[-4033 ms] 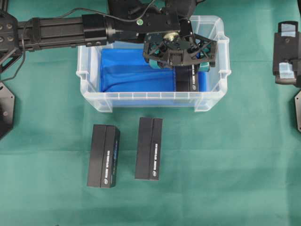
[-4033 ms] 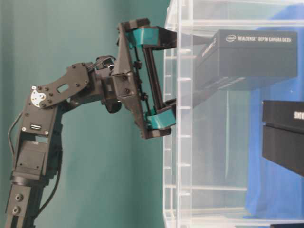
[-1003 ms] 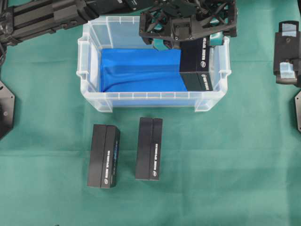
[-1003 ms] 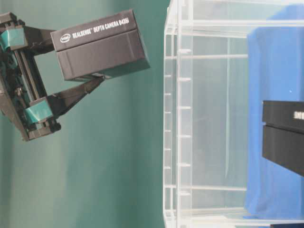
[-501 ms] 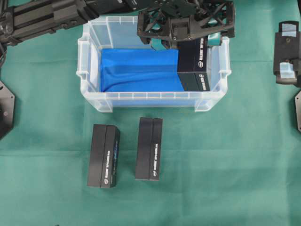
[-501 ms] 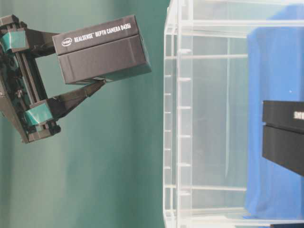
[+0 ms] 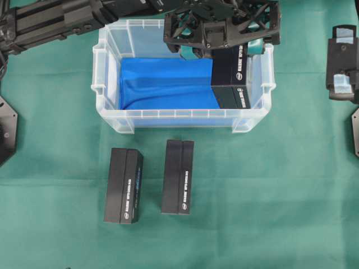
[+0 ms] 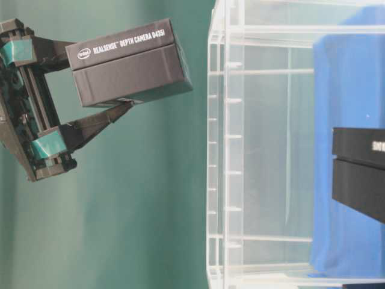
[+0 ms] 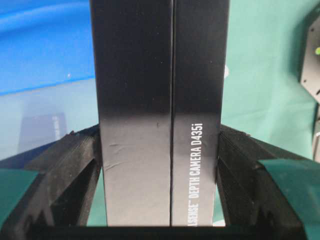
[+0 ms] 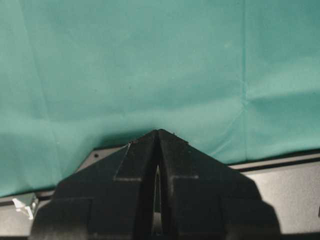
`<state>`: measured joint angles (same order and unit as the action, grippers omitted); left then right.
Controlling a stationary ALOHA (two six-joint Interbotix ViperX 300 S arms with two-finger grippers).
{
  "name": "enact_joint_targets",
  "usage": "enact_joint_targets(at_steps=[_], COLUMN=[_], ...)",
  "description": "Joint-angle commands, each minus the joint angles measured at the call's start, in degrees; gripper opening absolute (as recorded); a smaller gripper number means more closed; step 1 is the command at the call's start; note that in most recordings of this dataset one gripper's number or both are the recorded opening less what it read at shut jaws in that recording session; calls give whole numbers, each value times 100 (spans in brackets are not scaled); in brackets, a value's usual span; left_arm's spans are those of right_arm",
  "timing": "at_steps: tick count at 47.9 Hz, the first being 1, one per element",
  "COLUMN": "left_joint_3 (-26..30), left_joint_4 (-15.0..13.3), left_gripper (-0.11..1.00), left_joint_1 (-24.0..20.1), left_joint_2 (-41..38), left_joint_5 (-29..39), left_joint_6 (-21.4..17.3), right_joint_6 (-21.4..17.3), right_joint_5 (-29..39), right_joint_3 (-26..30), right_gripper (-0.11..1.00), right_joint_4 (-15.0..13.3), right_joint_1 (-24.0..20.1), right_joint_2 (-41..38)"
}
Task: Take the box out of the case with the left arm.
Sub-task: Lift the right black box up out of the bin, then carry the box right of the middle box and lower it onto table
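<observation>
Two more boxes (image 7: 148,180) seen whole only overhead

Box (image 8: 126,63) black, white lettering. Case (image 7: 112,73) clear, bright blue lining. Left gripper (image 8: 123,102) black, teal pads. Tablecloth (image 7: 252,196) green, possibly teal-tinted.

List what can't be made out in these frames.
- Overhead: the left pincer covers the held box's top end.
- Table-level: the two boxes on the cloth are cut off by the right edge.
- Left wrist: small print on the held box is cut by the bottom edge.
- Right pincer: fingertips meet; nothing held.
</observation>
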<state>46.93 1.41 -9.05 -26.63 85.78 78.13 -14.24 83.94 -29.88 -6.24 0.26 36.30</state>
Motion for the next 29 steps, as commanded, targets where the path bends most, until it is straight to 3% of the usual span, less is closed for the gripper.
enact_joint_targets(at_steps=[1, 29], left_joint_3=[158, 149], left_joint_4=[18, 26], left_gripper=[61, 61], left_joint_1=[0, 123], left_joint_2=[255, 255], left_joint_5=[-18, -18], left_joint_6=[-9, 62], right_joint_6=[-9, -9], right_joint_5=[-26, -26], right_joint_3=[53, 53], right_gripper=[2, 2], right_joint_4=[-9, -9], right_joint_1=[-9, -9], right_joint_2=[18, 18])
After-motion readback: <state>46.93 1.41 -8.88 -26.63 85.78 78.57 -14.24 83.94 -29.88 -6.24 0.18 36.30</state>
